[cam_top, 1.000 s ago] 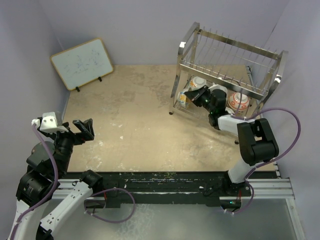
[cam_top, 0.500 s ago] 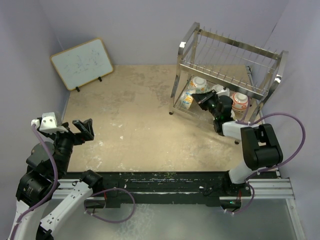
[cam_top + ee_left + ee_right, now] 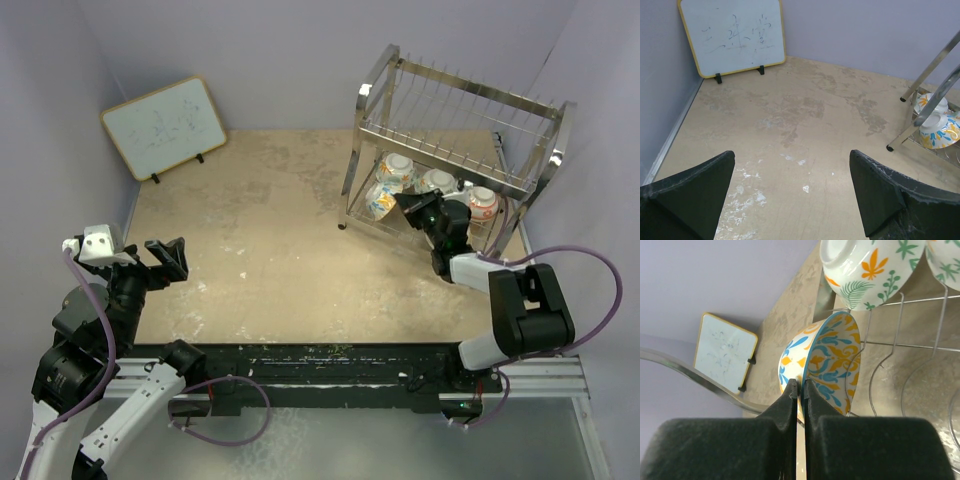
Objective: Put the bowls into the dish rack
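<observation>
The dish rack (image 3: pixel 460 130) stands at the back right, with bowls on its lower tier. My right gripper (image 3: pixel 408 208) reaches into that tier and is shut on the rim of a blue-and-orange bowl (image 3: pixel 383 200). In the right wrist view the two fingers (image 3: pixel 801 382) pinch this bowl (image 3: pixel 825 360) at its edge, tilted on its side against the rack wires (image 3: pixel 900 345). A green-and-orange bowl (image 3: pixel 865 270) sits just behind it and two more bowls (image 3: pixel 437 180) lie further right. My left gripper (image 3: pixel 165 258) hangs open over the bare table at the left, far from the rack (image 3: pixel 935 95).
A wood-framed whiteboard (image 3: pixel 163 125) leans against the back left wall. Purple walls close in the left, back and right sides. The black rail with the arm bases (image 3: pixel 330 365) runs along the near edge.
My right gripper has carried the blue-and-orange bowl a little to the right, along the lower tier, and the right arm's elbow has swung right. The left arm has not moved.
</observation>
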You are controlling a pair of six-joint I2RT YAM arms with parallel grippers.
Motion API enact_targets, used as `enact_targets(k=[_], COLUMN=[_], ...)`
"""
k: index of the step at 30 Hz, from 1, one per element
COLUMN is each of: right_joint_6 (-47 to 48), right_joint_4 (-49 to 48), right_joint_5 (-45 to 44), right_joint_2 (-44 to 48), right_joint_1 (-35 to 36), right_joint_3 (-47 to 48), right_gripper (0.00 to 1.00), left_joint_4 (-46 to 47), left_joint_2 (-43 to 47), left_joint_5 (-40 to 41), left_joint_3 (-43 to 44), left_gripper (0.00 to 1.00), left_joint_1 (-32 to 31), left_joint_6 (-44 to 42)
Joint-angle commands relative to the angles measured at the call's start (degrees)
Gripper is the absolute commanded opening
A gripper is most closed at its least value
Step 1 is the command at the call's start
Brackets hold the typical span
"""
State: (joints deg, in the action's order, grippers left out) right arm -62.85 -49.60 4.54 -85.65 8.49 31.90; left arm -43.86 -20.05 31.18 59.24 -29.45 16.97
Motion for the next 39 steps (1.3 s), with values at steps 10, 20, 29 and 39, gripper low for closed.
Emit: enact_targets(k=[10,20,29,39], right_joint_6=[3.4,4.7,11.0,14.2], right_joint_4=[12.1,14.0,16.7,14.9], right_joint_5=[-11.7,-13.1,-12.1,-9.4], right_joint_2=[5.3,6.7,10.2,10.8], right_joint_1=[-1.5,-1.5,-1.5,5.1], right_joint_3=[-1.8,-1.8,0.2,-0.7], right_gripper=[0.00,0.00,0.02,0.10], left_joint_4=[2.0,2.1,3.1,4.0], left_joint_2=[0.4,0.6,0.0,-1.7], left_joint_5=[-0.3,-0.4,-1.0,-2.1], left_joint_3=[-0.6,-0.9,-1.4,-1.5], left_gripper=[0.99,0.99,0.99,0.99], left_joint_1=[-0.4,-0.4,-0.3,-0.3], left_joint_6=[0.3,0.4,0.7,0.8])
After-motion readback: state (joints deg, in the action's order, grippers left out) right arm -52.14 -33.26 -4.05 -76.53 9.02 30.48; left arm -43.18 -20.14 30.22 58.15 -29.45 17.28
